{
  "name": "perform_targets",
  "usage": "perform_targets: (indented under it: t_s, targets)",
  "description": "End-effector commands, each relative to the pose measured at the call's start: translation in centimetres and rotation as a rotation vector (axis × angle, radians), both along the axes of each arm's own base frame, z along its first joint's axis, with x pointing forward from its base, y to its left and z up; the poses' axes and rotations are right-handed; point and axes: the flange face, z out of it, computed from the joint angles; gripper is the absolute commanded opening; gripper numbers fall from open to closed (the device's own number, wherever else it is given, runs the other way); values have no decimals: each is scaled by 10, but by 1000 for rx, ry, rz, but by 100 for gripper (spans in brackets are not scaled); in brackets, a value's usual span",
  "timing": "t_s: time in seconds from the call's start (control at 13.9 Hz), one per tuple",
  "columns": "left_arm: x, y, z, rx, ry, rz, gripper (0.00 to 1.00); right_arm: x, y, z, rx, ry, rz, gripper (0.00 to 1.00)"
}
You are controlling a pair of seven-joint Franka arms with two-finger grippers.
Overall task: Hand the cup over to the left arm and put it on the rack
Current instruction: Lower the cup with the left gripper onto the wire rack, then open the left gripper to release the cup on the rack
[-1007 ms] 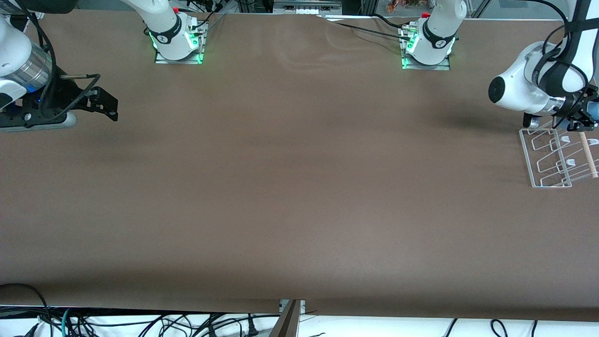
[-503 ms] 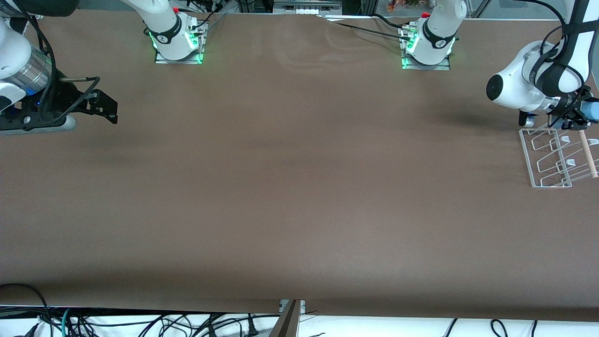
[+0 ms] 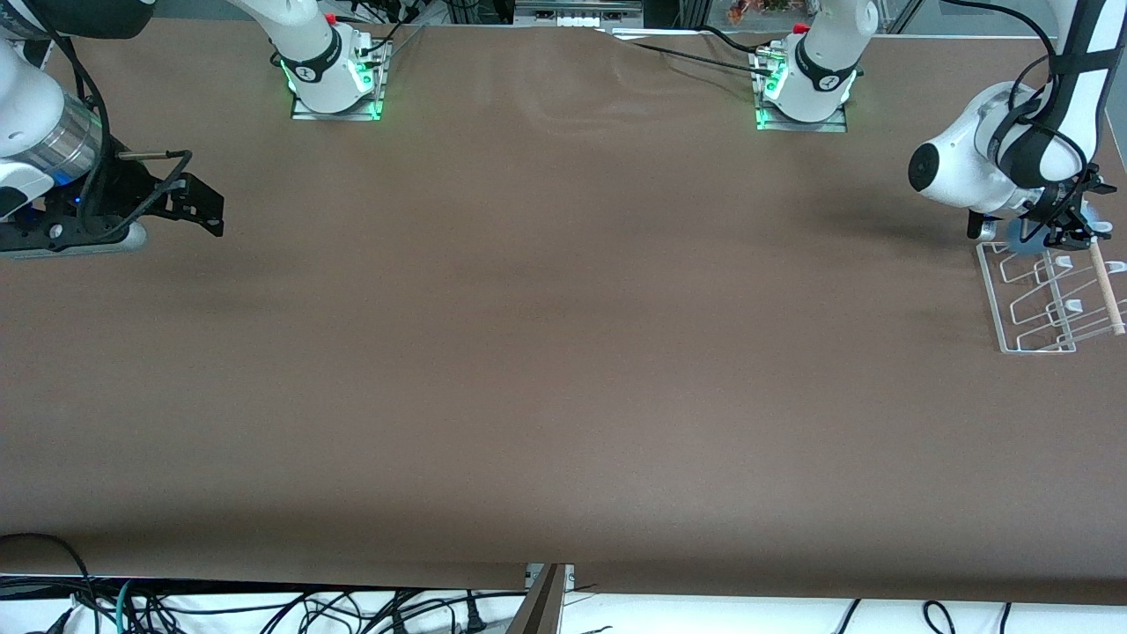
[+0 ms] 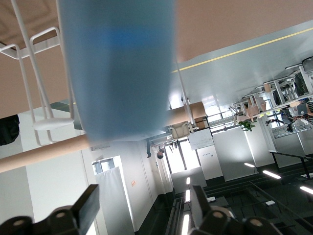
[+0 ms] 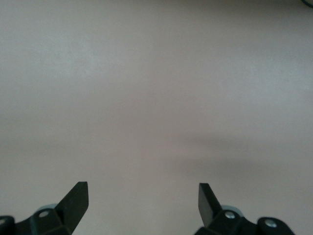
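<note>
The light-blue cup (image 3: 1023,236) rests on the end of the white wire rack (image 3: 1030,304) that lies farthest from the front camera. In the left wrist view the cup (image 4: 117,68) shows blurred among the rack's wire loops (image 4: 36,93), against the wooden rod (image 4: 39,152). My left gripper (image 3: 1070,231) hangs just over that end of the rack. It is open (image 4: 144,193), with the cup still between its fingers. My right gripper (image 3: 207,211) waits open (image 5: 142,188) over bare table at the right arm's end.
The brown table (image 3: 563,352) stretches between the two arms. The rack's wooden rod (image 3: 1107,291) runs along its outer side, by the table's edge. Both arm bases (image 3: 335,79) (image 3: 806,88) stand along the table's back edge.
The left gripper has opened and let go of the cup, which now lies on the rack. The left wrist has shifted slightly. The right arm has barely moved.
</note>
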Motion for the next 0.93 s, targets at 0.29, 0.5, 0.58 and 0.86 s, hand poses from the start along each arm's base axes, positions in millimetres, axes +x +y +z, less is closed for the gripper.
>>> perform_targets:
  t_s: [0.29, 0.5, 0.58, 0.86]
  targets:
    - [15, 1, 38, -31, -120, 75, 100, 2, 1, 7, -13, -12, 13, 99]
    - [48, 4, 92, -150, -320, 276, 100, 2, 1, 7, -13, -12, 13, 99]
    - [60, 7, 111, -202, -393, 347, 100, 2, 1, 7, -13, -12, 13, 99]
    - [92, -1, 180, -408, -608, 633, 100, 2, 1, 7, -13, -12, 13, 99]
